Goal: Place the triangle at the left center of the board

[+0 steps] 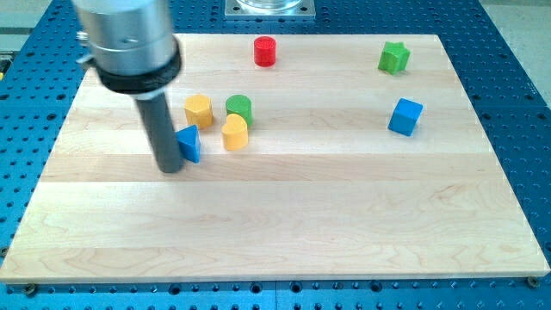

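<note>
We see a red cylinder (265, 51) up top, a green star (394, 57) and blue cube (405, 116) right, then a yellow hexagon (199, 110), green cylinder (239, 107) and a rounded yellow block (234, 132) clustered centre-left.

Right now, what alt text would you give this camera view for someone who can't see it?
My tip rests against the left side of a blue triangle on a wooden board. Two yellow blocks, green cylinder nearby; red cylinder, green star, blue cube farther right.

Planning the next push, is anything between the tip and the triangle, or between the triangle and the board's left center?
Nothing visible. My tip sits right against the blue triangle on its left, so only the rod itself stands on the leftward path.
</note>
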`<move>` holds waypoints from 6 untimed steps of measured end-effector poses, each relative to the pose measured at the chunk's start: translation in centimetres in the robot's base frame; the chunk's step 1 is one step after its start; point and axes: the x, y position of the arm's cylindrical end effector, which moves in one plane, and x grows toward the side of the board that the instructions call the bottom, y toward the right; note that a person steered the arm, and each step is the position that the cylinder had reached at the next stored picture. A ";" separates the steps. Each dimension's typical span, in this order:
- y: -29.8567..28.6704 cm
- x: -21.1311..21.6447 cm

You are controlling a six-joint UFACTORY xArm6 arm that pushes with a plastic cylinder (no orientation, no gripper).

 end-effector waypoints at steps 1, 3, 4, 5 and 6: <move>6.2 2.0; 0.1 -4.6; -5.3 -3.9; -4.7 -6.4; -4.7 -6.7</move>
